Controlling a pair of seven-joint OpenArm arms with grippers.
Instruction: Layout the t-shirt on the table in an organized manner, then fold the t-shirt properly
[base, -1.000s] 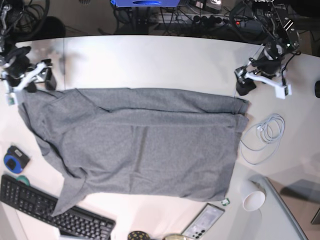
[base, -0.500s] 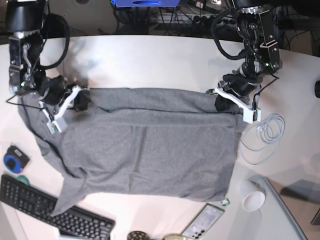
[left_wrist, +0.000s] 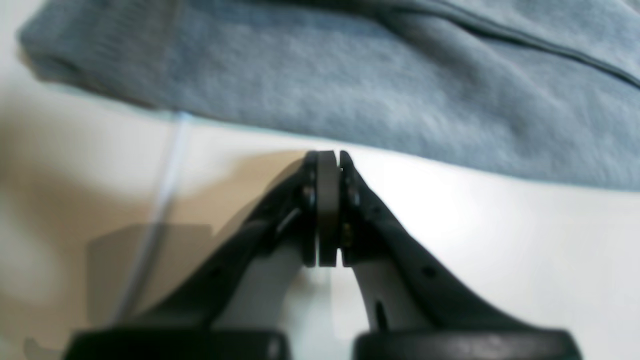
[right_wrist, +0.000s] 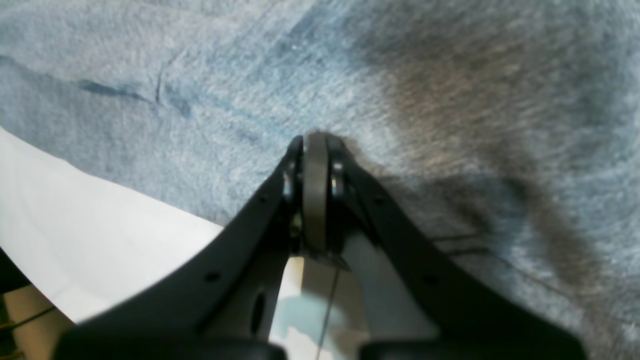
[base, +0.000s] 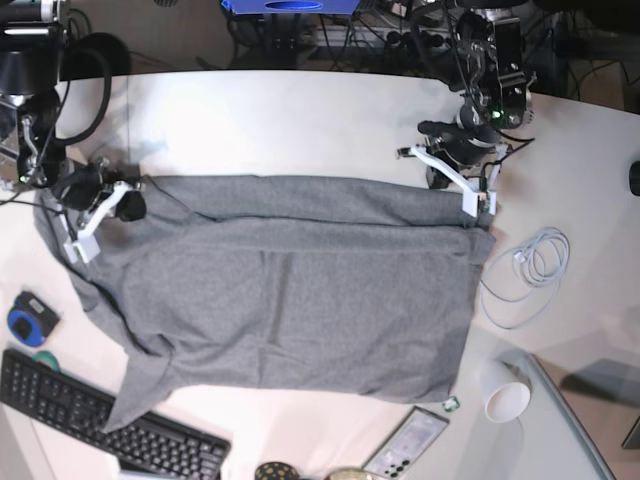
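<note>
T-shirt (base: 280, 285) flat on table (base: 300, 120), long axis 9-to-3 o'clock, sleeves toward 9; left gripper (left_wrist: 329, 162) and right gripper (right_wrist: 315, 142) both closed, left empty, right holding the t-shirt

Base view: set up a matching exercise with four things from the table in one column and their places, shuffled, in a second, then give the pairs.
Things:
1. t-shirt
2. coiled white cable
3. black keyboard
4. white paper cup

Places:
A. bottom left corner
B. right of the shirt's edge
C. spread across the table's middle
D. lying on its side, lower right

Pairs: 1-C, 2-B, 3-A, 4-D
</note>
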